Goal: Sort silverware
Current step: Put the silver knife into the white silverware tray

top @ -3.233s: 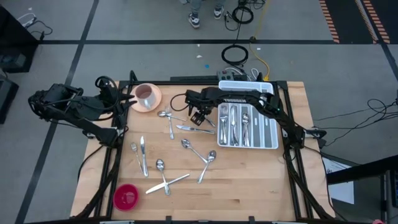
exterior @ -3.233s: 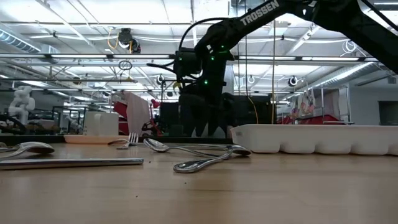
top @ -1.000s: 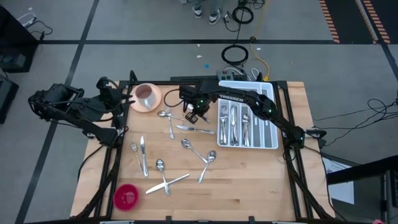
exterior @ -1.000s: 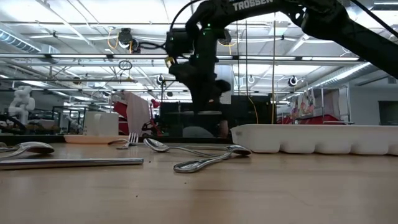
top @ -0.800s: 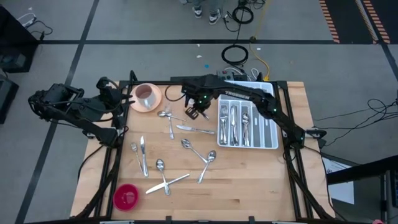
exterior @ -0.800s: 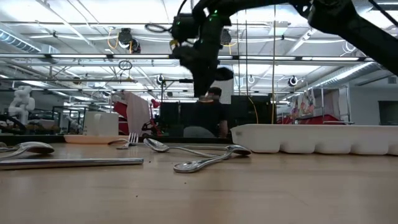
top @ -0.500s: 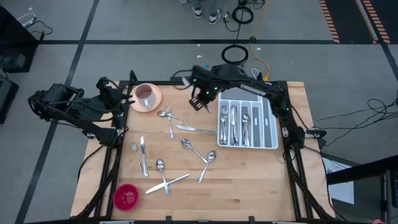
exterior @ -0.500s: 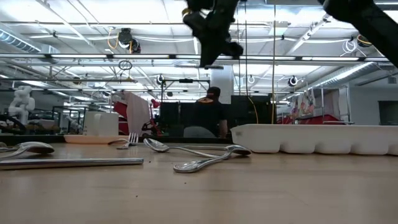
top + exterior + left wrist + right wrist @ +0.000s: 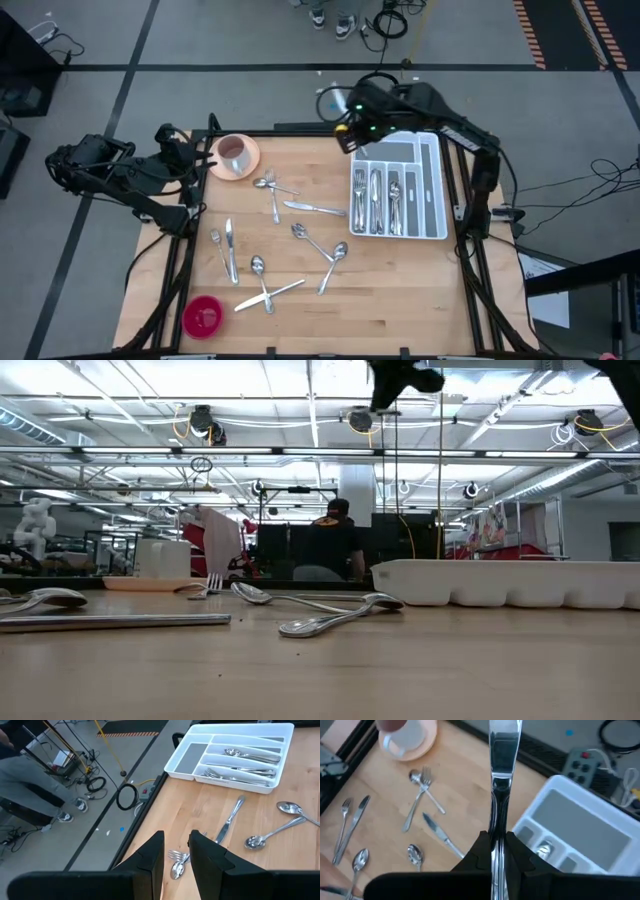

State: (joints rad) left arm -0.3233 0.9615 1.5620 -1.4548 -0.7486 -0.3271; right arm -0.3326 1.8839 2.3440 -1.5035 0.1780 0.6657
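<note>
My right gripper [image 9: 343, 140] hangs high over the table's far edge, by the far left corner of the white tray [image 9: 440, 190], and is shut on one slim shiny piece of silverware [image 9: 503, 750]; I cannot tell which kind. In the low view the right gripper [image 9: 400, 380] shows only at the top. Several forks, spoons and knives lie flat on the wood, among them a knife [image 9: 315, 208] and a spoon with a fork [image 9: 266, 184]. More pieces lie in the tray [image 9: 240, 762]. My left gripper [image 9: 175, 855] waits open at the table's left edge, with nothing between its fingers. My right gripper pinches the piece's narrow part [image 9: 496, 820] between its two fingers [image 9: 476, 851]. The piece runs along the fingers and sticks out past their tips, its broad flat end [image 9: 504, 740] farthest out. It is lifted clear of the table, and the fingers slant downward.
A pink cup on its saucer [image 9: 235, 155] stands at the far left corner. A red round dish [image 9: 203, 316] sits at the near left. In the low view, a person [image 9: 335, 545] sits behind the table. Bare wood lies near the front edge.
My right gripper has risen well above the table and gone toward the far edge and the tray's far left corner, rolling its wrist. It carries the shiny piece along, now shut on it. The silverware on the table has stayed where it was.
</note>
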